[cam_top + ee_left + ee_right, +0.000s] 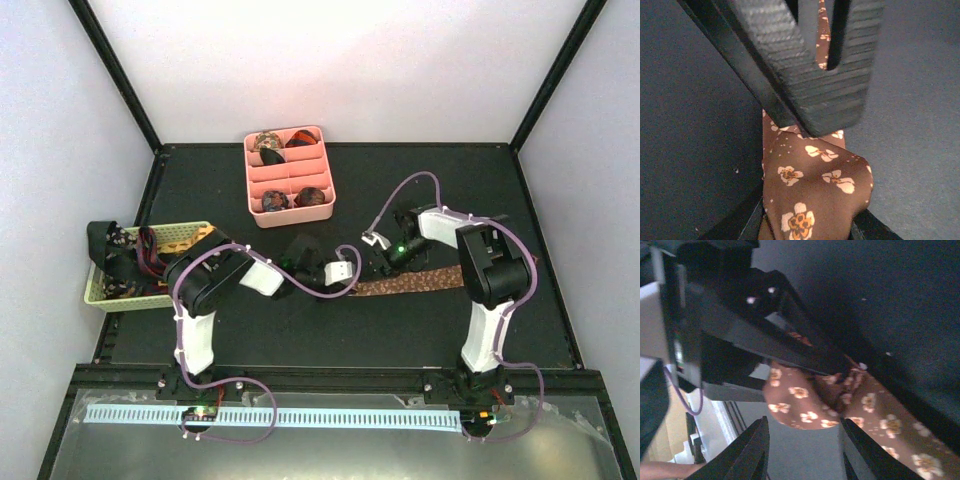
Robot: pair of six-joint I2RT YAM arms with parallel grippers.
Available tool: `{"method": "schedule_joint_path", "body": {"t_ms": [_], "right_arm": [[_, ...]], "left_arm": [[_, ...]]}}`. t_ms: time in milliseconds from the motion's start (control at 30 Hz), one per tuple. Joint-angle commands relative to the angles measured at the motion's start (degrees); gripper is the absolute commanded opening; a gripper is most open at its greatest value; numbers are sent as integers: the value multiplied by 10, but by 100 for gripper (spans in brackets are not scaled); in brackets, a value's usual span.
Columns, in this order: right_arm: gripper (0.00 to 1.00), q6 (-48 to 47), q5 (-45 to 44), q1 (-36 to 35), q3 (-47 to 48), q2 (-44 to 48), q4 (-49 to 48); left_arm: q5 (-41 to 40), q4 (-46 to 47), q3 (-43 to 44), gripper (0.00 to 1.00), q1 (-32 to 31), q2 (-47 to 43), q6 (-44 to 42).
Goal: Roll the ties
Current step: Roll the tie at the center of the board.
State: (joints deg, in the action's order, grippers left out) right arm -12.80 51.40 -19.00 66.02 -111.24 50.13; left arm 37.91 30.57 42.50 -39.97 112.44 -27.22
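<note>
**Brown tie lies crosswise, its started end caught between the two hands**

Black surface (250, 330) takes up the middle of the top view. The pink tray (249, 185) sits at upper centre, with rolled ties (270, 142) in its compartments. The basket (185, 232) at the left edge holds more loose fabric.

The left arm (215, 280) reaches toward the right of the frame and the right arm (490, 270) bends back toward the left, so they meet just right of centre. The brown tie (420, 282) lies flat there. Its long axis runs left to right, and its free length trails off to the right beneath the right arm.

In its own wrist view the left hand (810, 227) looks clenched on the tie's doubled-over end. The flowered fold (815, 195) fills the gap between its fingers (745, 225) from edge to edge at the bottom of the frame.

The right hand (802, 450) is released. Its fingers (752, 450) stand apart with nothing between them, and the rounded fold sits just beyond their tips.

By my reading, the roll has only just started. It must advance along the tie's axis toward the right of the frame, away from the left hand. The right hand is the nearer one to the flat length that has yet to be wound.
</note>
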Motion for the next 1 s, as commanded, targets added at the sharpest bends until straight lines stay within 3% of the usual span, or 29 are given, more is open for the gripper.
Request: {"method": "schedule_joint_path", "body": {"t_ms": [0, 267, 467, 600, 867, 967], "right_arm": [[39, 30, 42, -10, -6, 18, -8], [40, 48, -31, -23, 19, -23, -6], [46, 46, -40, -2, -39, 36, -1], [52, 84, -16, -5, -80, 66, -54], [38, 87, 41, -15, -22, -14, -63], [20, 83, 38, -15, -15, -14, -58]], "left_arm": [[-85, -114, 5, 23, -5, 12, 5], [-97, -132, -3, 23, -10, -5, 14], [-94, -132, -8, 23, -11, -11, 8], [-92, -129, -8, 23, -13, -10, 4], [-85, -124, -15, 24, -16, -16, -1], [-83, -122, -18, 24, -17, -18, -4]]}}
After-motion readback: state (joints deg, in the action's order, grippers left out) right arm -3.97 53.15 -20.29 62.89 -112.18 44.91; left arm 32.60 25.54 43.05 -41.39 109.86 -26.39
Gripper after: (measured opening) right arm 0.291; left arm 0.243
